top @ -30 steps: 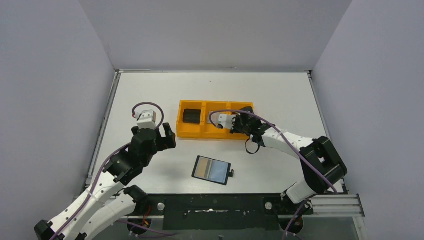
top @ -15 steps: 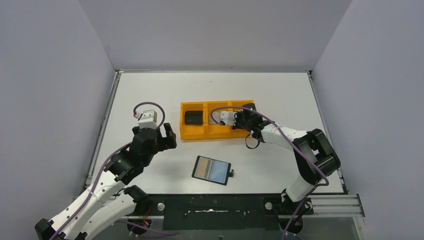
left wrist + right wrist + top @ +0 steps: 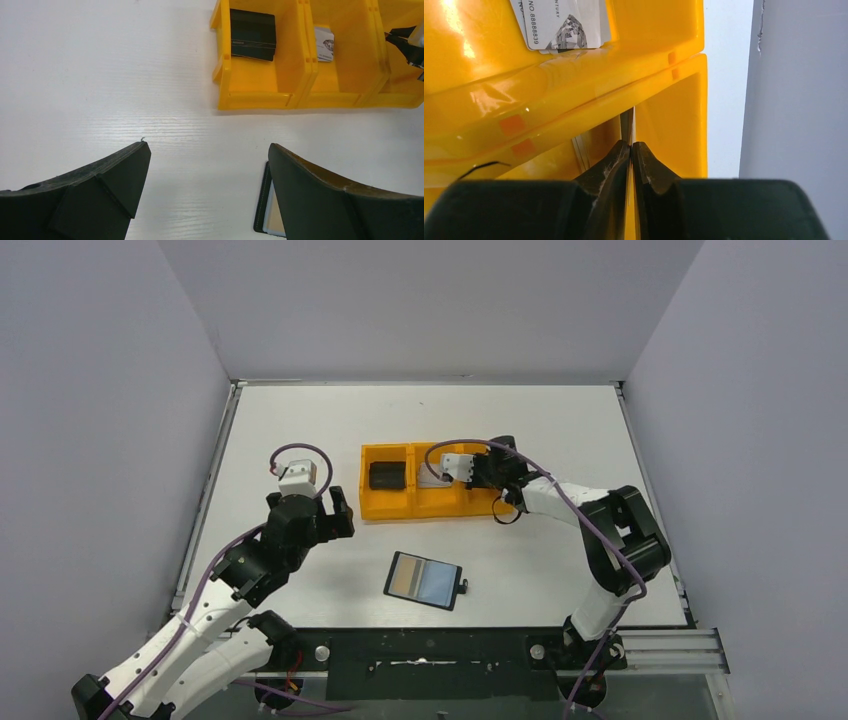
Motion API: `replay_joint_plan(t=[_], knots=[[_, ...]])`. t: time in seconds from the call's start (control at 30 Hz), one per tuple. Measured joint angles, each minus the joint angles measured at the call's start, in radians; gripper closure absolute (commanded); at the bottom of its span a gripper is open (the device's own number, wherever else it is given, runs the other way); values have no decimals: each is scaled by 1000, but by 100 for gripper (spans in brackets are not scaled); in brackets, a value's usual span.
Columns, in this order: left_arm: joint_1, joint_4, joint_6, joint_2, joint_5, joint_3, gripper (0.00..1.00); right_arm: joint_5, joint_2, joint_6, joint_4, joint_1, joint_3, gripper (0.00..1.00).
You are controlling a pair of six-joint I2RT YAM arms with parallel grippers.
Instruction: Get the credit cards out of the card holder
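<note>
The card holder lies open on the table near the front, its left half tan and its right half blue-grey; one corner of it shows beside my left finger. A silvery credit card lies in the middle compartment of the orange tray, and it also shows in the left wrist view. My right gripper sits in the tray's right compartment, pinched on a thin credit card seen edge-on. In the top view the right gripper is over that compartment. My left gripper hovers open over bare table, left of the holder.
A chunky black block fills the tray's left compartment and also shows in the left wrist view. The tray's yellow walls stand close around my right fingers. The grey enclosure wall stands behind the tray.
My right gripper has shifted a little over the tray's right compartment, and the arm's elbow has drawn in. The tray slid slightly to the right. The left arm has barely moved.
</note>
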Motion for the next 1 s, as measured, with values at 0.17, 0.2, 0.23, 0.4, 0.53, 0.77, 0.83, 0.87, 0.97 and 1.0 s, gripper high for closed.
replay_joint_plan(t=[0.17, 0.2, 0.23, 0.4, 0.53, 0.77, 0.83, 0.87, 0.97, 1.0], knots=[[5, 0, 2, 9, 3, 0, 10, -7, 44, -15, 6, -10, 11, 86], [5, 0, 3, 11, 3, 0, 10, -6, 55, -17, 6, -10, 11, 85], [6, 0, 4, 12, 3, 0, 10, -6, 61, -18, 5, -10, 11, 85], [7, 0, 10, 16, 7, 0, 10, -6, 71, -18, 6, -11, 11, 83], [10, 0, 10, 21, 10, -2, 10, -6, 69, -13, 5, -11, 11, 73], [11, 0, 13, 28, 13, -3, 10, -9, 27, 44, -28, -15, 11, 59], [11, 0, 13, 29, 14, -3, 10, -15, -2, 70, -35, -15, 11, 58], [11, 0, 13, 29, 15, -3, 10, -18, -19, 84, -37, -15, 11, 57], [11, 0, 13, 29, 16, -4, 10, -23, -83, 150, -30, -15, 0, 50], [12, 0, 13, 29, 18, -4, 10, -23, -109, 185, -21, -15, -10, 45]])
